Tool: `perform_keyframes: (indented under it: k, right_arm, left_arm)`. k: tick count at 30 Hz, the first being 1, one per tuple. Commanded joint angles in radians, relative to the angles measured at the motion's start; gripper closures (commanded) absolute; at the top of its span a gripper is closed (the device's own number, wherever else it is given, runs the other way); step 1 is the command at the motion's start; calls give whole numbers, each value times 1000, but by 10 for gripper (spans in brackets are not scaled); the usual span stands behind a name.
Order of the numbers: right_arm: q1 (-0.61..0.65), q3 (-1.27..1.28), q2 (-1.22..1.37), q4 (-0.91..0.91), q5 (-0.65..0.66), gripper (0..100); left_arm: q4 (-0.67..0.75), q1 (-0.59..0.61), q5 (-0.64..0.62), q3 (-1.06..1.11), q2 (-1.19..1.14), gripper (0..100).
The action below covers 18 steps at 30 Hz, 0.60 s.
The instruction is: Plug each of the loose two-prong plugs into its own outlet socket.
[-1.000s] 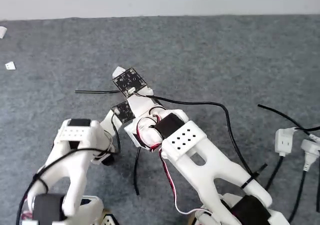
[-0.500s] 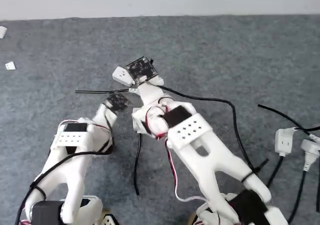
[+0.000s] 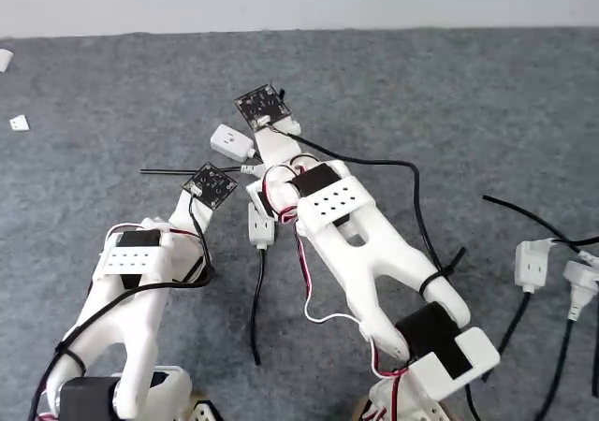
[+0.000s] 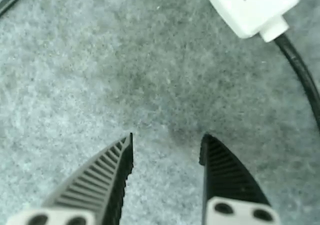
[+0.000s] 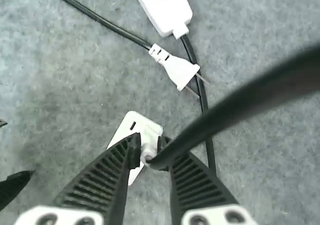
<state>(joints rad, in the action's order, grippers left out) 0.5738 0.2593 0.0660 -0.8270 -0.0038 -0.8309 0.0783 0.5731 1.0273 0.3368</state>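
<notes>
Plug: high view, laid between far socket and near socket.
Left claw: left wrist view, spread above carpet, nothing held.
Right claw: right wrist view, pinched on a black cord's white end.
Handling: plug judged light, rigid; body to be gripped, prongs spared.
Print: none legible.

I assess this as a robotics lab or test station, not a home. Grounds: the work surface is covered edge to edge in plain grey felt and backed by a bare pale wall. The left arm and right arm are white plastic with exposed wiring and an uncased circuit board. An outlet socket on a black cord lies loose on the felt.
</notes>
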Motion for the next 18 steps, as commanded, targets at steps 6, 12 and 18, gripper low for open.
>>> perform_keyframes:
  k: [6,12,18]
  right_arm:
    - [-13,-87,-1,15,37,990]
    - [-12,-86,4,15,48,990]
    - [10,-91,41,13,89,990]
  left_arm:
    - [26,8,-11,2,29,794]
    - [26,8,-11,2,29,794]
    - [25,8,-11,2,29,794]
